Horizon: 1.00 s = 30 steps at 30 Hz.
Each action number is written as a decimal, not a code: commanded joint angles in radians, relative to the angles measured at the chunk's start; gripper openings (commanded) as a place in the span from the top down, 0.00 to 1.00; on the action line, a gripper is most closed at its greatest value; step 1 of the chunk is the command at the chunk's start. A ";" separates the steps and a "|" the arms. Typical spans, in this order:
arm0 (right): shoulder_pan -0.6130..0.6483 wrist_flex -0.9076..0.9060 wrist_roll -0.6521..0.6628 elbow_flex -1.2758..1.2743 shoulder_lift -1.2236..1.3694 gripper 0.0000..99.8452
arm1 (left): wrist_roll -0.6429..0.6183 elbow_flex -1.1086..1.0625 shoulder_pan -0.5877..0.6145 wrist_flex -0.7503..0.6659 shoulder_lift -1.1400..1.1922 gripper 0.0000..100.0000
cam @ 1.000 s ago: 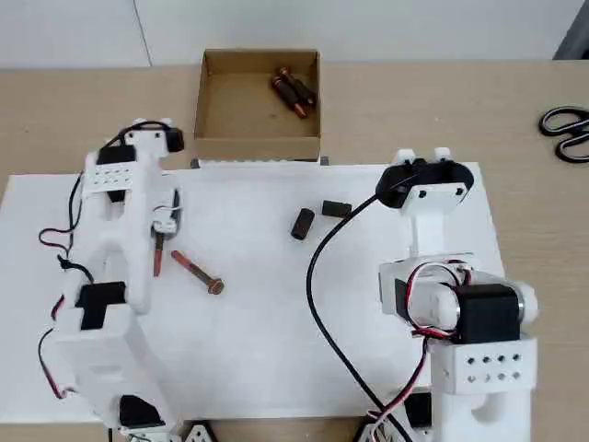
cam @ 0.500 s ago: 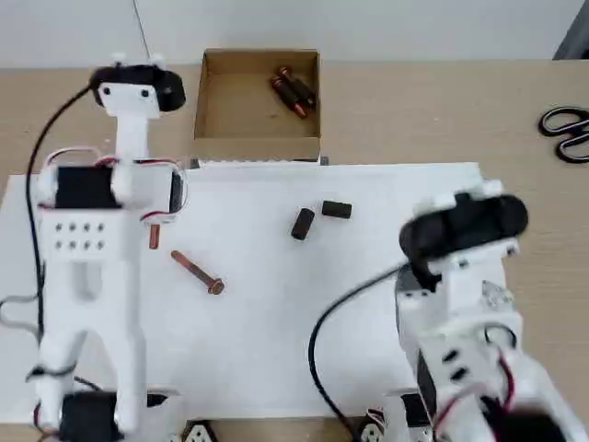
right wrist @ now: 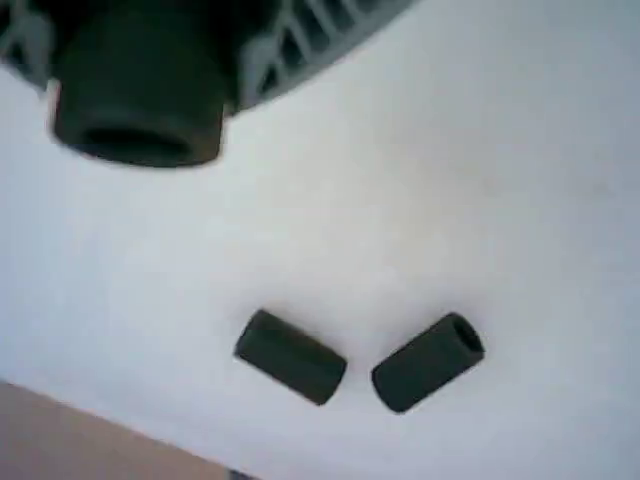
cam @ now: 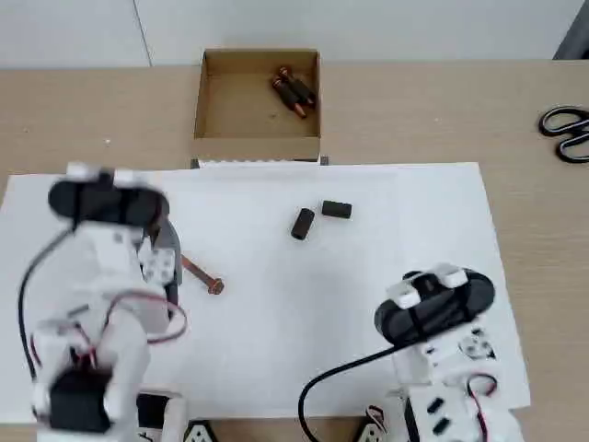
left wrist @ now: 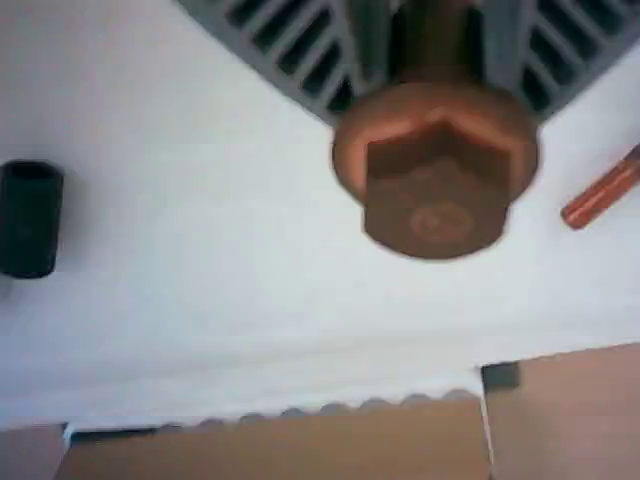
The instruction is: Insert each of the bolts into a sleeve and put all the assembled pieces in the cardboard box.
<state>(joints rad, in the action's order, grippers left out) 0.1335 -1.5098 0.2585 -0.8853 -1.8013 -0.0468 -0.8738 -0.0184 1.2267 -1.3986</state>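
Observation:
My left gripper (left wrist: 437, 40) is shut on a copper bolt (left wrist: 437, 170), whose hex head faces the left wrist camera. My right gripper (right wrist: 140, 35) is shut on a black sleeve (right wrist: 140, 95) with its open end outward. Two more black sleeves (cam: 303, 223) (cam: 337, 210) lie side by side on the white paper (cam: 276, 322); the right wrist view shows them as sleeves (right wrist: 290, 357) (right wrist: 428, 362). A loose bolt (cam: 201, 275) lies beside the left arm (cam: 101, 203). The right arm (cam: 433, 304) is at the front right. The cardboard box (cam: 210, 120) holds assembled pieces (cam: 293, 90).
Scissors (cam: 566, 133) lie on the wooden table at the far right. The box stands just beyond the paper's far edge. In the left wrist view, a sleeve (left wrist: 30, 218), the loose bolt's tip (left wrist: 603, 190) and the box wall (left wrist: 280, 450) appear.
Both arms have lifted and drawn back toward the table's front edge, the left one carrying its bolt. The loose bolt and the two sleeves on the paper have stayed put.

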 commanded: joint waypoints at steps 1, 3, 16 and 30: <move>-0.004 0.134 0.014 -0.095 -0.002 1.00 | -0.031 -0.255 -0.021 -0.129 -0.431 0.99; 0.001 0.232 -0.009 -0.153 0.002 1.00 | -0.091 -0.297 -0.018 -0.153 -0.430 0.99; 0.303 0.650 -0.034 -0.540 0.002 1.00 | -0.433 -0.499 -0.031 -0.509 -0.425 0.99; 0.501 0.940 -0.032 -0.796 0.002 1.00 | -0.535 -0.777 -0.344 -0.957 -0.420 0.99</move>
<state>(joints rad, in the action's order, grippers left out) 0.6183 -0.6091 0.2371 -1.6663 -1.7906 -0.5577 -1.6410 -0.3191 0.3429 -1.8052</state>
